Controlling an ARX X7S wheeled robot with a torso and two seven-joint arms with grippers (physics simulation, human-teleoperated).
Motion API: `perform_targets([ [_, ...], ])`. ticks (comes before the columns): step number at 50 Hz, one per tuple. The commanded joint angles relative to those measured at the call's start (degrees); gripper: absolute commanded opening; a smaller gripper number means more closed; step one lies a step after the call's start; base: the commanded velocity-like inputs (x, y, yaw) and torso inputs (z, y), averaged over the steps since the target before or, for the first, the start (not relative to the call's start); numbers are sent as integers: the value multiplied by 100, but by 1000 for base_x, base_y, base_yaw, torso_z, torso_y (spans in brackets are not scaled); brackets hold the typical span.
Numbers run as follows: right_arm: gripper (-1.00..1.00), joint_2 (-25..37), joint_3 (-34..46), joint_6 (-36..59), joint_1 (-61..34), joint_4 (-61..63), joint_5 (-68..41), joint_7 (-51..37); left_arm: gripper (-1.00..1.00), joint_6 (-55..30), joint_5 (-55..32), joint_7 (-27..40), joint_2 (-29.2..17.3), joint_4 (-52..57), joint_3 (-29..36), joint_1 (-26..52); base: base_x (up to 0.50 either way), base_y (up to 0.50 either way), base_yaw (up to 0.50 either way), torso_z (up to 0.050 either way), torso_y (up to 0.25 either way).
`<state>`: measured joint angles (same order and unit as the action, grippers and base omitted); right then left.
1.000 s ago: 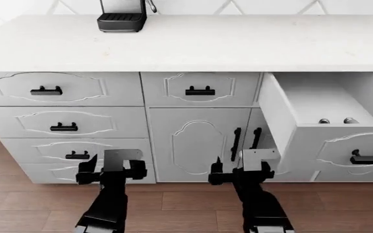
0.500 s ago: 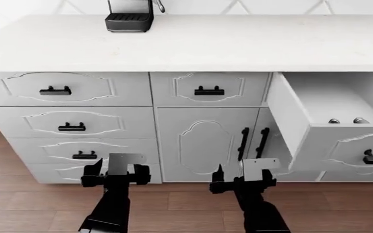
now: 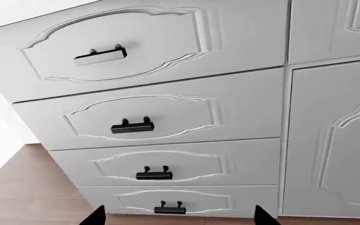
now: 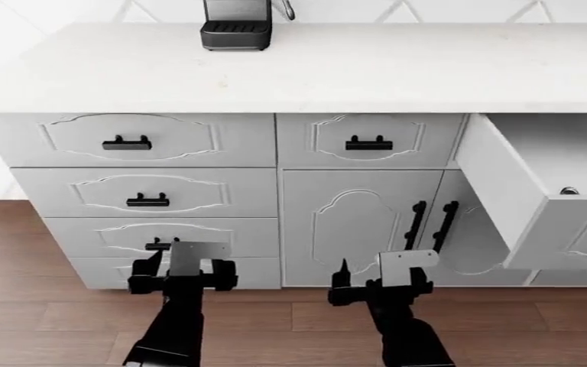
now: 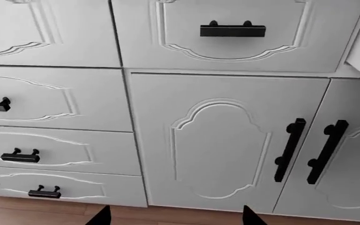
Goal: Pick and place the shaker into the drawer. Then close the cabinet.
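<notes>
Both hands hang low in front of the cabinet [image 4: 365,222], well apart from each other and grasping nothing. The left hand [image 4: 181,274] shows its two black fingertips spread wide in the wrist view — released, with only the cabinet front between them. The right hand [image 4: 381,284] is likewise released, its tips parted at the edge of its own wrist view, facing the carved doors.

Ahead of the left hand stands a stack of closed drawers with short black bar handles; the lowest ones sit just behind it in the head view. Ahead of the right hand are two doors with vertical black handles [image 5: 310,149] set side by side.

Up and to the right, the drawer [image 4: 543,199] stands pulled out — its white box open to view, its front partly cut off by the frame edge. Two small rounded silvery caps show at its inner front; whether either is the shaker [image 4: 569,191] I cannot tell for certain.

On the white tabletop [image 4: 375,69] at the back stands a black appliance [image 4: 236,27].
</notes>
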<state>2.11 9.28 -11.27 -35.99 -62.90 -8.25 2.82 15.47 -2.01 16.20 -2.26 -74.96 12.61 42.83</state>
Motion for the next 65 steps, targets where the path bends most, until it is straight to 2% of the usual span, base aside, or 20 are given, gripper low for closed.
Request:
perform_targets([
  [1,100,28,57,8,11,28,-89,-22,100,37,50,-61,16,0,-57,-10,0,0,0,0,0],
  [6,100,34,79,-5,15,22,-116,-53,100,-35,39,-40,16,0,-107,-3,0,0,0,0,0],
  [7,100,16,-149,1363,-1066,-1209,789,-534,100,-1588,233,985,124,-3,369,667,0,0,0,0,0],
  [8,100,-134,-837,859,2740,5431,721,177,100,-688,785,-760,70,6636,-956,-3423,0,0,0,0,0],
  [9,100,-134,-838,864,1880,4571,721,172,100,-657,802,-232,72,5777,-938,-2564,0,0,0,0,0],
  [10,100,121,-833,1548,1021,3712,728,306,100,-370,630,-678,-90,4917,-996,-1704,0,0,0,0,0],
  [11,100,391,-895,2407,1088,4551,656,455,100,-1230,460,-1105,-291,4058,-1057,-845,0,0,0,0,0],
  [12,100,619,-940,3267,1135,5410,608,579,100,-2089,333,-1363,-452,3946,-1121,-271,0,0,0,0,0],
  [14,100,1129,-1027,4985,692,7129,497,852,100,-3548,83,-1712,-784,5665,-1306,108,0,0,0,0,0],
  [16,100,1563,-1037,6527,-206,8848,384,1105,100,-4393,-51,-1954,-1059,6632,-1379,800,0,0,0,0,0],
  [19,100,2106,-828,8150,-1910,9612,232,1453,100,-4960,-116,-2309,-1413,7003,-1299,1929,0,0,0,0,0],
  [22,100,2483,-540,8890,-3252,9582,110,1755,100,-5159,-128,-2590,-1657,7046,-1178,2771,0,0,0,0,0],
  [27,100,2873,-76,9051,-4658,9031,59,2072,100,-5443,-160,-3017,-1993,7261,-988,3505,0,0,0,0,0],
  [35,100,3180,786,8718,-6741,7978,216,2421,100,-5819,-129,-3167,-2521,7447,-1177,4290,0,0,0,0,0],
  [43,100,3144,964,8903,-7111,8003,350,2290,100,-6283,-193,-3124,-2860,8096,-1627,3922,430,-179,0,0,0],
  [52,100,3154,1588,8707,-7517,7824,476,2354,100,-6320,-266,-3098,-2825,8169,-1768,3783,499,-40,0,0,0],
  [65,100,3245,1795,8773,-7648,7886,542,2374,100,-6459,-334,-3115,-2794,8357,-1774,3672,500,0,0,0,0],
])
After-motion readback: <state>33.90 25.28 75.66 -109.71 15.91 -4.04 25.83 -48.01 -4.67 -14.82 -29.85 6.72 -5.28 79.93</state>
